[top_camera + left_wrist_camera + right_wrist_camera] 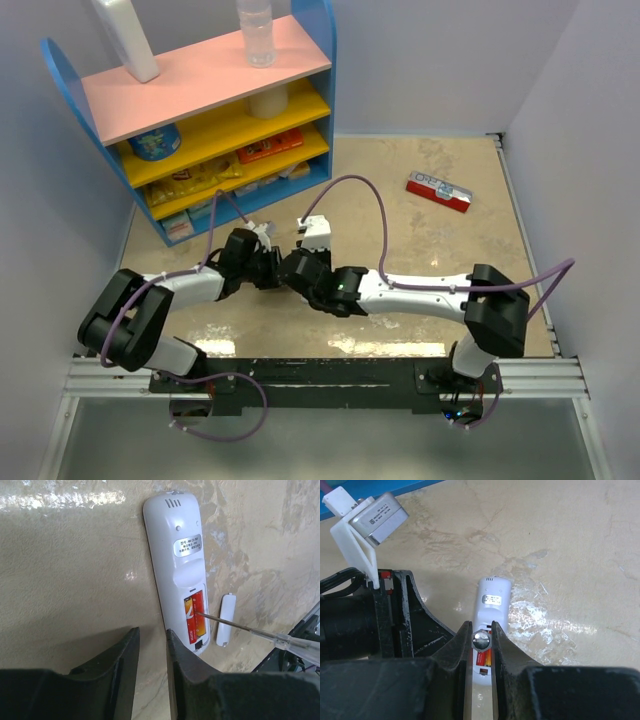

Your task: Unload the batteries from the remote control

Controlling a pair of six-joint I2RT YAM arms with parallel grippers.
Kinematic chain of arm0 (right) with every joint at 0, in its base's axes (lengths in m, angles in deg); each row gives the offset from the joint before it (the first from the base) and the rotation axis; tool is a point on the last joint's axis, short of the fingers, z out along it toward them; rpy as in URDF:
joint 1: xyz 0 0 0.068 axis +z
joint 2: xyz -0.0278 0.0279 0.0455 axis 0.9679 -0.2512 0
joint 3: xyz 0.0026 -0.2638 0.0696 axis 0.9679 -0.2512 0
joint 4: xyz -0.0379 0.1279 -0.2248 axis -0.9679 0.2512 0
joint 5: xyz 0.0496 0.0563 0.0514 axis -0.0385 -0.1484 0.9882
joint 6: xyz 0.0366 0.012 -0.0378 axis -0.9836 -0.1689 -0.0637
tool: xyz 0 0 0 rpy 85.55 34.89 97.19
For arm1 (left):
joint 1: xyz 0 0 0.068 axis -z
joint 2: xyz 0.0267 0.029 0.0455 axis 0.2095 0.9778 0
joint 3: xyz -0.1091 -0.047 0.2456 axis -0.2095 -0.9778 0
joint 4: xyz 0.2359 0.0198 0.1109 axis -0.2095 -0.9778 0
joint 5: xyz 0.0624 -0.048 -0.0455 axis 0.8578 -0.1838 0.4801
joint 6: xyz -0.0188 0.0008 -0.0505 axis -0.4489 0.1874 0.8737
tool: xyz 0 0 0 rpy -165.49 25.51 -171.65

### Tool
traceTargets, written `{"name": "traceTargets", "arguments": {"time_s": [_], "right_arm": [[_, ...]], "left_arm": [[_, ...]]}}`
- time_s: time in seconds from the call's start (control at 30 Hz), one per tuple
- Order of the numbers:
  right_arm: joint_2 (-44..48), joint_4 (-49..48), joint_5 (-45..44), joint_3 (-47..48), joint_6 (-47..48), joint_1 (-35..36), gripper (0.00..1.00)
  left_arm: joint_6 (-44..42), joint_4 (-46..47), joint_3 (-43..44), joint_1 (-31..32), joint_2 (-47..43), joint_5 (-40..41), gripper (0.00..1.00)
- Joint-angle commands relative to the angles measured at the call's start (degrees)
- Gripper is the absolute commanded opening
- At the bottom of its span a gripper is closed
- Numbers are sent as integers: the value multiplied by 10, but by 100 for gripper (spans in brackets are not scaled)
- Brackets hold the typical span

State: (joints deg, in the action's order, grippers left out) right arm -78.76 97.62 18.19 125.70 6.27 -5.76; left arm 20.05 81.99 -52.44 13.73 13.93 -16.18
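Note:
The white remote control (pixel 175 555) lies back-up on the table, its bay uncovered. Two red-orange batteries (pixel 194 617) sit side by side in the bay. Its small white cover (pixel 226 619) lies just to the right. A thin screwdriver (pixel 240 627) reaches in from the right, and its tip touches the batteries. My right gripper (pixel 481 630) is shut on the screwdriver's handle, directly above the remote control (pixel 491 600) and batteries (pixel 486 658). My left gripper (pixel 152 632) is open with nothing between its fingers, at the remote's bay end. In the top view both grippers (pixel 285 265) meet and hide the remote.
A blue shelf unit (pixel 200 120) with pink and yellow boards stands at the back left, holding bottles and packets. A red-and-white flat box (pixel 439 191) lies at the back right. Grey walls close in both sides.

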Motion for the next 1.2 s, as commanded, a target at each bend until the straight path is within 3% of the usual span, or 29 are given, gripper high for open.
{"name": "traceTargets", "arguments": {"time_s": [0.0,0.13,0.27,0.4,0.63,0.8,0.9,0.93,1.03,1.17], "right_arm": [[-55,89,40,-12,-119,26,0],[-50,163,17,-28,-238,35,0],[-35,171,28,-45,-307,38,0],[-54,201,30,-3,-349,39,0],[-83,252,46,57,-388,40,0],[-96,255,42,90,-364,43,0],[-92,181,60,52,-295,45,0],[-84,107,64,31,-270,44,0],[-53,1,96,-55,-232,45,0],[-27,-22,99,-113,-229,44,0]], "left_arm": [[9,32,-5,-3,-3,-8,33],[12,36,-8,-4,-5,-7,33],[21,46,-17,-3,-6,-9,33],[34,68,-30,-3,-8,-17,33],[41,86,-42,-2,-8,-33,33],[42,96,-45,-2,-6,-40,33],[40,98,-43,-2,0,-46,33],[40,99,-44,-2,-1,-45,33],[36,98,-43,-2,4,-44,33],[32,98,-43,-2,14,-35,32]]}}
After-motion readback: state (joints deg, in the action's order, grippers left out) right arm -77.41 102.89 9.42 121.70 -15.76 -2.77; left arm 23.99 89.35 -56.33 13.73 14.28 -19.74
